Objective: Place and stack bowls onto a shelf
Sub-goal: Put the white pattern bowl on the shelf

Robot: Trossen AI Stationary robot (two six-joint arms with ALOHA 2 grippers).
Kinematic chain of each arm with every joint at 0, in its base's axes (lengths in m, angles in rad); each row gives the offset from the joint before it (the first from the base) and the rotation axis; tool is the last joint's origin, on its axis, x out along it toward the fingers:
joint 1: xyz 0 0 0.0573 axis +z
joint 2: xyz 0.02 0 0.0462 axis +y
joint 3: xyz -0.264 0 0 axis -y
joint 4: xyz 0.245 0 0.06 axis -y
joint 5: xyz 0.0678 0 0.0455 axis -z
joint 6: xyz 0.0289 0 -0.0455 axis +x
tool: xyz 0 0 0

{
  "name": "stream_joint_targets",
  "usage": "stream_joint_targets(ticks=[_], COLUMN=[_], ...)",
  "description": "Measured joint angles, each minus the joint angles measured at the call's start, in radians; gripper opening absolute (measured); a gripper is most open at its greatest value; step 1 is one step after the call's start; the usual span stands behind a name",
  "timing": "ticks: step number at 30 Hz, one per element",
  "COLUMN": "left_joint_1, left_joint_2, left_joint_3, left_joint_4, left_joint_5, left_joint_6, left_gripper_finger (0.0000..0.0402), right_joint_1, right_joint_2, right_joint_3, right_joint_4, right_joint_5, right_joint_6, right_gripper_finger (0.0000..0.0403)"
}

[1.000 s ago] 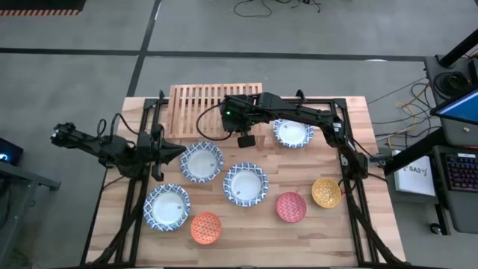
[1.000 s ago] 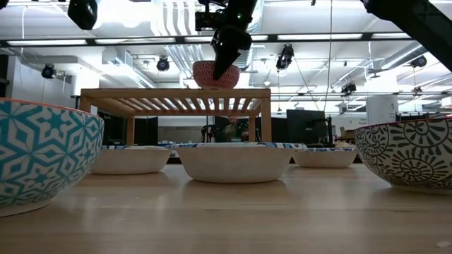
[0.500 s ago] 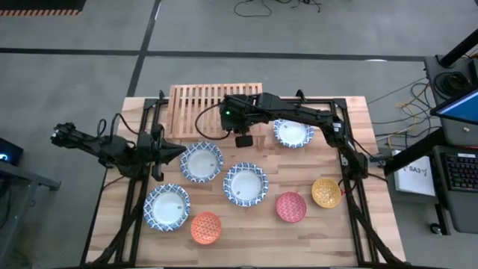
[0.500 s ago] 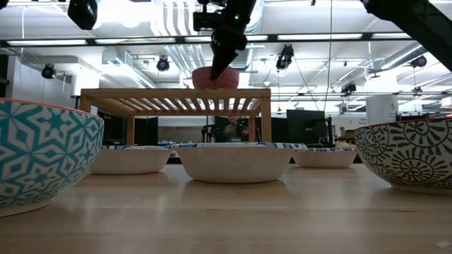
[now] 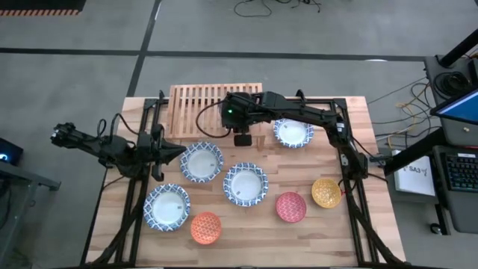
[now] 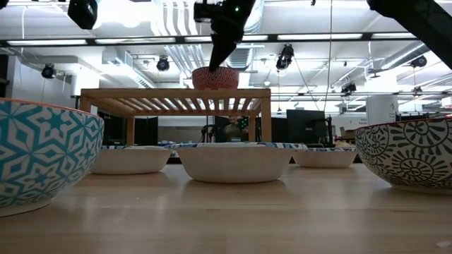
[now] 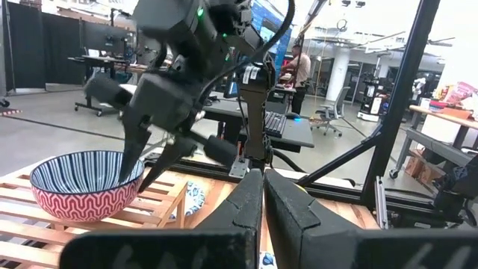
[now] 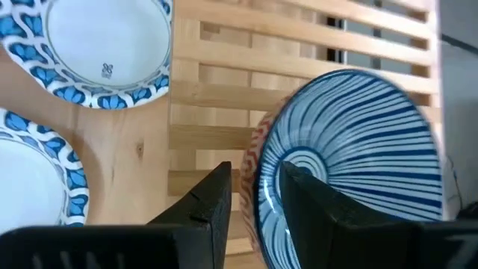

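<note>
The small red bowl [image 6: 215, 77] with a blue-striped inside [image 8: 351, 164] stands on its base on the slatted wooden shelf [image 5: 202, 104], near the shelf's near right corner. My right gripper [image 8: 258, 198] is open just above it. One finger stands inside the rim and one outside [image 7: 142, 175], and wood shows between the outer finger and the wall. In the high view the right gripper [image 5: 243, 136] hides the bowl. My left gripper [image 5: 175, 152] waits shut at the table's left side.
On the table near the shelf lie wide blue-patterned bowls [image 5: 201, 162], [image 5: 245, 184], [image 5: 166, 207], and one [image 5: 293, 133] to the shelf's right. Small orange [image 5: 206, 227], red [image 5: 290, 206] and yellow [image 5: 326, 192] bowls sit toward the near edge. The shelf's left part is bare slats.
My right gripper brought the red bowl down from just above the slats onto the shelf top. It then rose a little while the bowl stayed where it was.
</note>
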Motion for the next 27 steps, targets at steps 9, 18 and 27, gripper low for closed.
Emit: stream_joint_targets(ticks=[9,18,27], left_joint_1=[0.000,0.000,0.000], left_joint_2=[0.000,0.000,0.001], left_joint_3=[0.000,0.000,0.000], left_joint_4=[0.000,-0.008,-0.007], left_joint_5=[0.000,0.002,0.002], left_joint_6=[0.000,-0.003,-0.003], left_gripper_finger=[0.0000,0.0000,0.0000], right_joint_1=[0.000,0.013,-0.032], right_joint_2=[-0.075,-0.273,-0.518], right_joint_3=[0.000,-0.173,-0.697], right_joint_4=[0.021,0.054,0.397], right_joint_5=[0.004,-0.032,-0.028], right_joint_6=[0.029,0.050,0.111], right_gripper_finger=[0.0102,0.0016,0.0009])
